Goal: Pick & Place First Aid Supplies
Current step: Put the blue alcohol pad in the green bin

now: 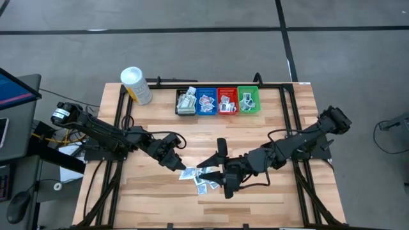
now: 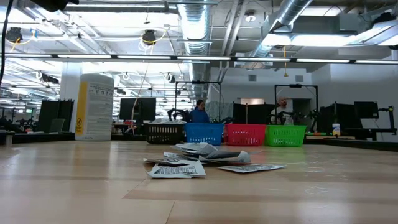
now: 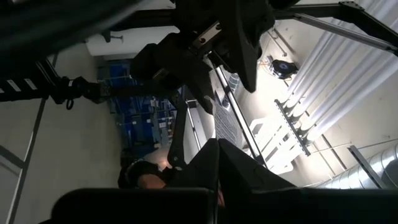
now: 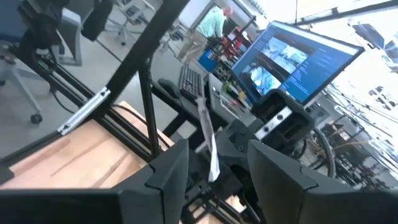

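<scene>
free: bare table (image 1: 275, 124) right and mid-far | blocked: bins (image 1: 218, 101) and tub (image 1: 136, 85) far; packets (image 1: 203, 181) centre-near

A loose heap of first aid packets (image 1: 203, 179) lies on the near middle of the table — small, flat, white with dark print, overlapping. One packet (image 4: 208, 144) hangs on edge, off the table, between dark fingers.

Evenly bright from overhead ceiling strip lights (image 2: 186, 59), with soft, faint shadows under the arms on the bench (image 1: 160, 204). Pale, readable ceiling in the left wrist view, only the arms and fingers dark and silhouetted. Blurred, tilted right wrist view, washed out around the monitor (image 4: 292, 56).
</scene>
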